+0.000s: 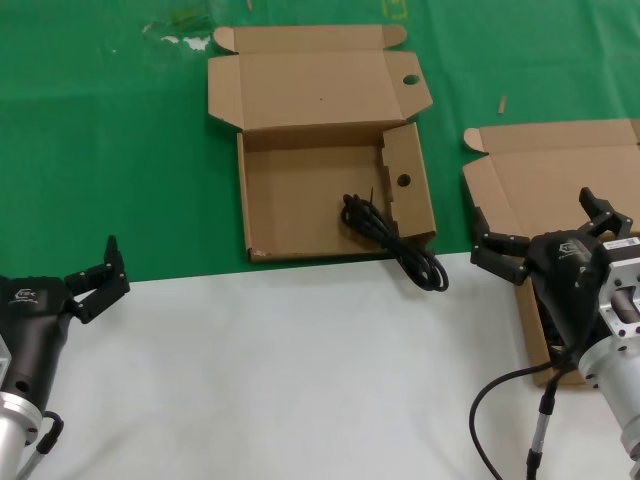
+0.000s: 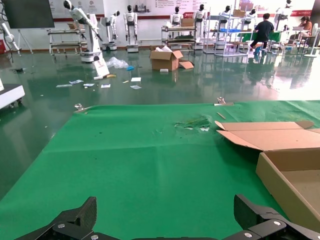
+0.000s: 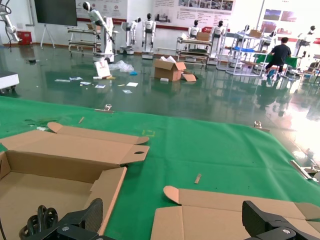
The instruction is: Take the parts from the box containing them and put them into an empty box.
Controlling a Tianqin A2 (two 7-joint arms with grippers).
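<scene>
green cloth (image 1: 110, 130) covers the far part of the work surface, and a white tabletop (image 1: 280, 380) lies nearer to the robot. behind the table, the wrist views show a big hall with a shiny floor, white robots on stands and some people far away.

the box with the round hole in its lid (image 1: 330, 190) stands open in the middle of the head view, its lid folded back onto the green cloth. one black cord coil (image 1: 392, 243) lies at the near right corner of this box, partly inside and partly hanging over the front edge onto the white tabletop.

the second box (image 1: 560, 170) is at the right side, also open, with a plain lid. the right gripper (image 1: 545, 230) hovers over this box with its fingers spread wide apart and holding nothing. below the gripper something dark lies inside the box, but i cannot tell what it is.

the left gripper (image 1: 98, 275) is at the left side, above the border of cloth and tabletop, well apart from both boxes. its fingers are apart too and hold nothing.
</scene>
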